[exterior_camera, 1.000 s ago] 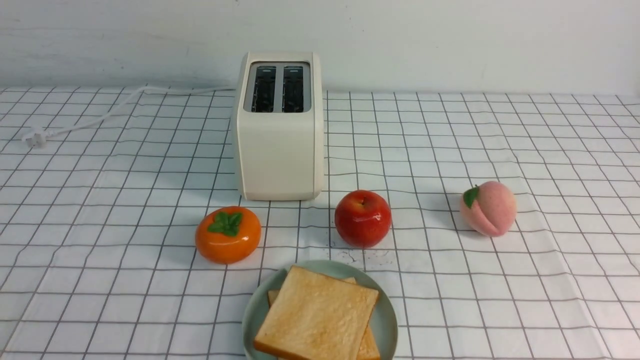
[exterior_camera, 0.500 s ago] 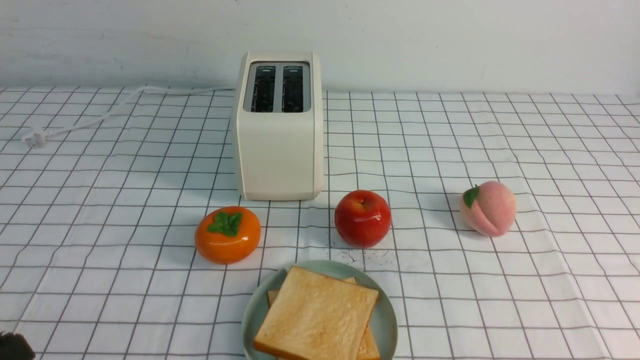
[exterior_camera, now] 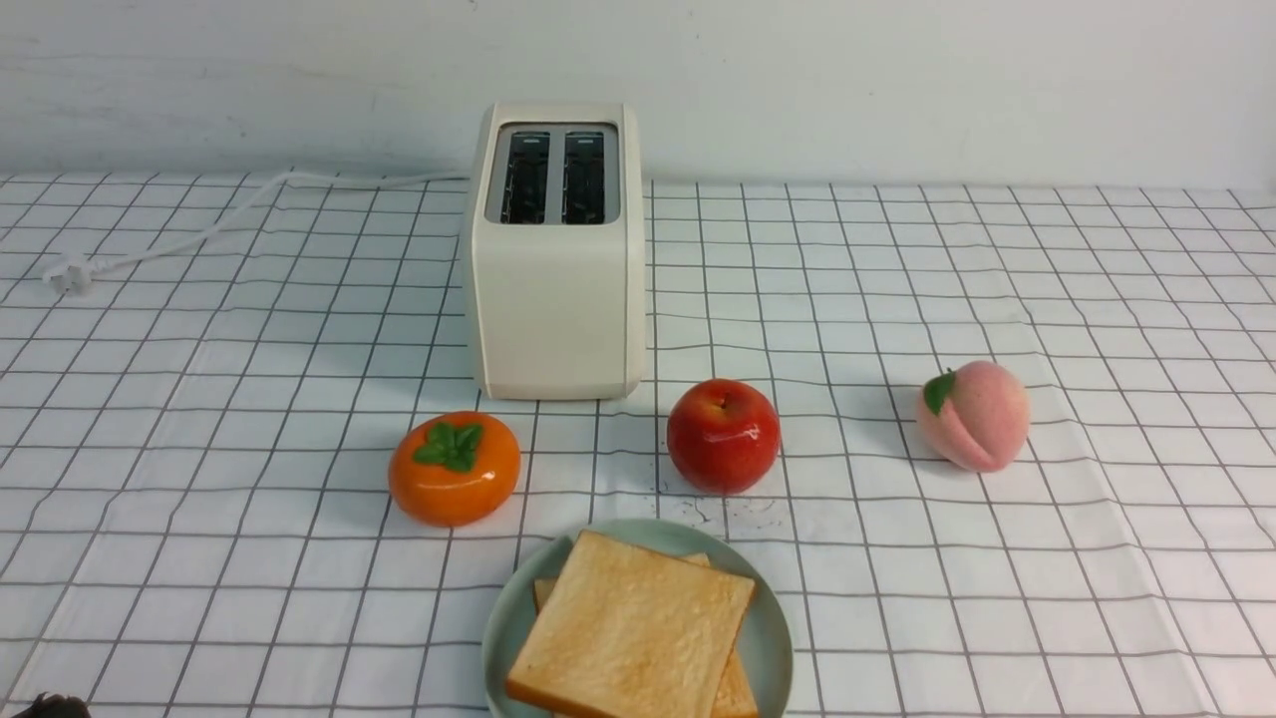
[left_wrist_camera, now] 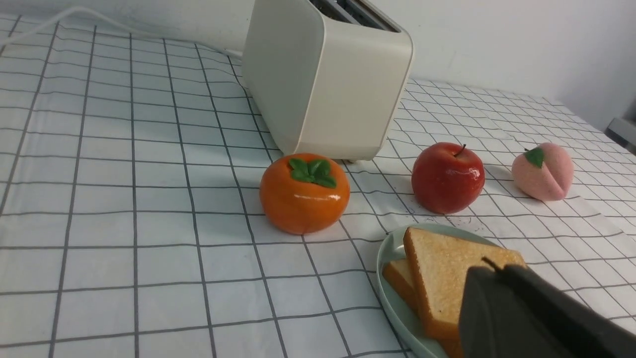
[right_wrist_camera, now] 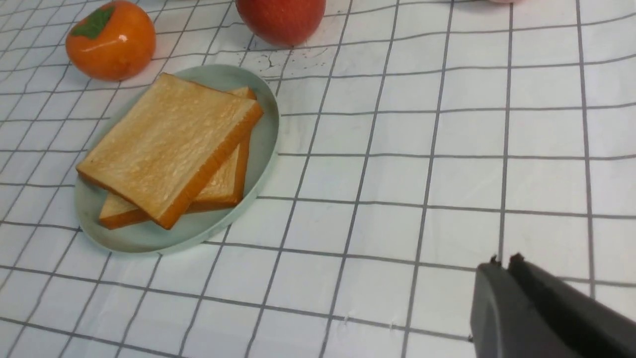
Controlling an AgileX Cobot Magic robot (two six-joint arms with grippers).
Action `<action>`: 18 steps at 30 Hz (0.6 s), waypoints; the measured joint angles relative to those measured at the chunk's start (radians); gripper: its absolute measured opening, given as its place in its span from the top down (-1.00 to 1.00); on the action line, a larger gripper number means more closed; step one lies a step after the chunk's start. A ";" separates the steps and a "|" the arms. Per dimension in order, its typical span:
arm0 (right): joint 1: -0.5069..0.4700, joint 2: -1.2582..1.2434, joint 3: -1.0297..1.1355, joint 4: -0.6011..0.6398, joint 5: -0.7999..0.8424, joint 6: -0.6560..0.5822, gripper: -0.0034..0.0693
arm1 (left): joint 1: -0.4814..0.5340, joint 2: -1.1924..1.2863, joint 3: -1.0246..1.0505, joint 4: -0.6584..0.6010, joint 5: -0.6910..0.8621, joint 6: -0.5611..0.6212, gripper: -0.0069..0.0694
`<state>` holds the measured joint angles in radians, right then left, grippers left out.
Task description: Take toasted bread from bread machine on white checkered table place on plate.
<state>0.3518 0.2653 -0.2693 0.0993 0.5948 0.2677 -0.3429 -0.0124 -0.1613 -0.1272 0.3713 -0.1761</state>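
Two toast slices stacked on the plate, both grippers empty with jaws together.

Nearest, at the front edge of the white checkered table (exterior_camera: 997, 618), the mint-green plate (exterior_camera: 773, 648) holds the toasted bread (exterior_camera: 630, 634): two square slices lying flat, the top one turned so a corner points toward the far left, the lower one peeking out at its far and right sides. The left gripper (left_wrist_camera: 489, 271) sits near left of the plate, jaws pressed together, holding nothing; the right gripper (right_wrist_camera: 503, 262) hangs over bare cloth to the plate's right, jaws together too. Beyond the plate stand an orange persimmon (exterior_camera: 455, 467), a red apple (exterior_camera: 723, 435) and, farther right, a peach (exterior_camera: 974, 415). Farthest back the bread machine (exterior_camera: 556, 299) stands upright, its two slots running near to far, its cord (exterior_camera: 199, 231) trailing left.
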 joint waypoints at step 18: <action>-0.310 -0.275 0.289 -0.293 -0.213 -0.007 0.95 | 0.000 0.000 0.000 0.001 0.010 -0.003 0.82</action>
<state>0.0417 -0.0096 0.0201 -0.1936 0.3821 0.2612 -0.3429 -0.0124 -0.1613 -0.1261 0.3816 -0.1787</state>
